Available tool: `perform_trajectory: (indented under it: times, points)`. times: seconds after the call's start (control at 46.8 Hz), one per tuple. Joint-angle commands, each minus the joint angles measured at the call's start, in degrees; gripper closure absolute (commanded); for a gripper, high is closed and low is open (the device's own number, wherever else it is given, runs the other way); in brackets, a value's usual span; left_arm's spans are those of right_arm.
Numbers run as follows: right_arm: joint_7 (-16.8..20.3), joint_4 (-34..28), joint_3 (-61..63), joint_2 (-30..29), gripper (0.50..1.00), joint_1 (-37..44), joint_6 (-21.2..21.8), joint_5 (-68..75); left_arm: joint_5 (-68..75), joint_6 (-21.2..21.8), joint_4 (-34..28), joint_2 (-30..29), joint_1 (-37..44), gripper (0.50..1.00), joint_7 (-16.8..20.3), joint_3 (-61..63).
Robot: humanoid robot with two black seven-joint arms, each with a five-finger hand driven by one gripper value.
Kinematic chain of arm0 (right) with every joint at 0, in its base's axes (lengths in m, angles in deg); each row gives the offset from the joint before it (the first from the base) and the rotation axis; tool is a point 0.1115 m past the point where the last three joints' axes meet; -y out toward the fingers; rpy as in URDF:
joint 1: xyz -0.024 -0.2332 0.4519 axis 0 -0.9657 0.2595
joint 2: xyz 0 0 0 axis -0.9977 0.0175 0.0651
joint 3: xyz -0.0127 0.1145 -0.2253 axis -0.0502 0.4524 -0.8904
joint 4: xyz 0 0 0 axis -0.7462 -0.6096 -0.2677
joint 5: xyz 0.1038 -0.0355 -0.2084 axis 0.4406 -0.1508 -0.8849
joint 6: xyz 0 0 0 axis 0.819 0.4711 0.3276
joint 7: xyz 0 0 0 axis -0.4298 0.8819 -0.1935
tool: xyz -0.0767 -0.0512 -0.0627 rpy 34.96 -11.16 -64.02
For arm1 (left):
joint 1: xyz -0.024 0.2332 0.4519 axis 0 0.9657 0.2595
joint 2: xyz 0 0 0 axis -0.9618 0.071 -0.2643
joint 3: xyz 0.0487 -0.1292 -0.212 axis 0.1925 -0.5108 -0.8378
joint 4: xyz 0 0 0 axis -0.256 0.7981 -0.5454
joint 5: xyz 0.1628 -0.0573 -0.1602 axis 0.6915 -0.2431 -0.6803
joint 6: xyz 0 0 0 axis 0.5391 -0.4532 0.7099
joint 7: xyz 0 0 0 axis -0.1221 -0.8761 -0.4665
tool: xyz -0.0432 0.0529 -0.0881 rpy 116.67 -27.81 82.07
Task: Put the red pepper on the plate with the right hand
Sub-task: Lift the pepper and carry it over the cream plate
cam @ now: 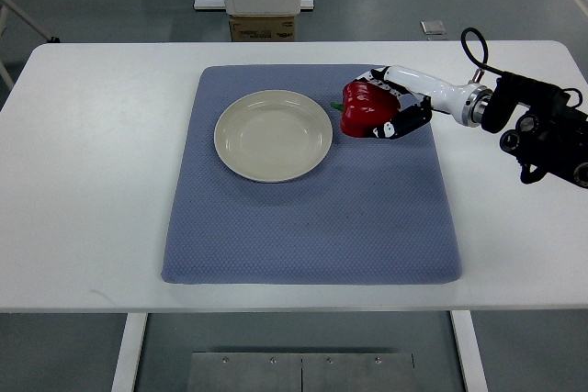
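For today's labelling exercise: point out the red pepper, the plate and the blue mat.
red pepper [364, 107], top view, on its glossy red body
plate [273, 135], top view, on its bare centre
blue mat [312, 227], top view, on the bare cloth below the plate

Right arm [514, 107] in from right edge, wrist stretched toward centre; right hand [390, 107] w/ fingers [404, 121] curled around red pepper [363, 107].

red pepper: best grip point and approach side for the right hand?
Grip the red pepper around its broad body, coming from its right side. It is held above the mat just right of the plate, stem toward the plate; the right hand already wraps that side.
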Motion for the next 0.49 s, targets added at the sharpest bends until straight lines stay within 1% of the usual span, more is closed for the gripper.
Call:
perform_trajectory:
  times: [0.0, 0.47]
  points:
    - [0.78, 0.00, -0.13, -1.18, 1.000, 0.46, 0.00, 0.01, 0.00, 0.00, 0.00, 0.00, 0.00, 0.500, 0.00, 0.00]
    - [6.06, 1.75, 0.04, -9.26, 1.000, 3.18, 0.00, 1.77, 0.00, 0.00, 0.00, 0.00, 0.00, 0.500, 0.00, 0.00]
